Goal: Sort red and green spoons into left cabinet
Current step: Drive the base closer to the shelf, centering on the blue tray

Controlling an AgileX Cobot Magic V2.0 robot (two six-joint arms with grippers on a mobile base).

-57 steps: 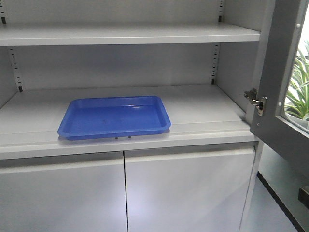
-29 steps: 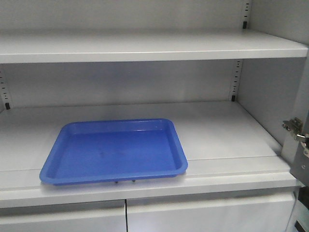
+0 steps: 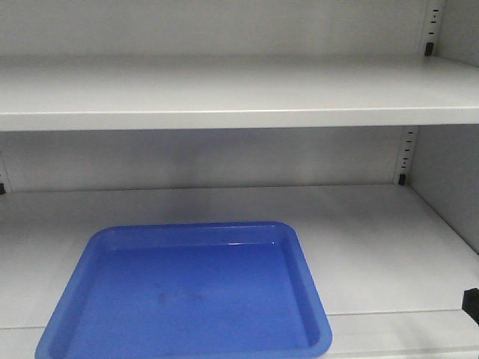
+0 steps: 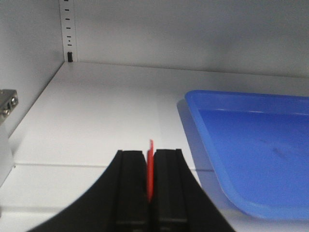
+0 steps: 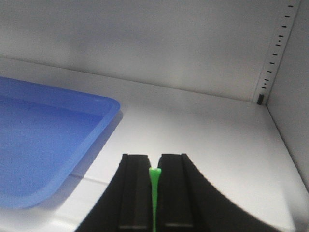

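Now at the cabinet shelf [image 3: 374, 247].
Left hand [image 4: 150, 153] clamps the red spoon [image 4: 150, 170]; right hand [image 5: 154, 159] clamps the green spoon [image 5: 154, 193]; blue tray [image 3: 187, 299] between.

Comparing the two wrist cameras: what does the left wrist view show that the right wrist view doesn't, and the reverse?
Only the left wrist view shows the left gripper shut on the red spoon, and a metal hinge at the frame's left edge.

Only the right wrist view shows the right gripper shut on the green spoon.

Both show the blue tray lying on the grey cabinet shelf, and a slotted upright in a back corner.
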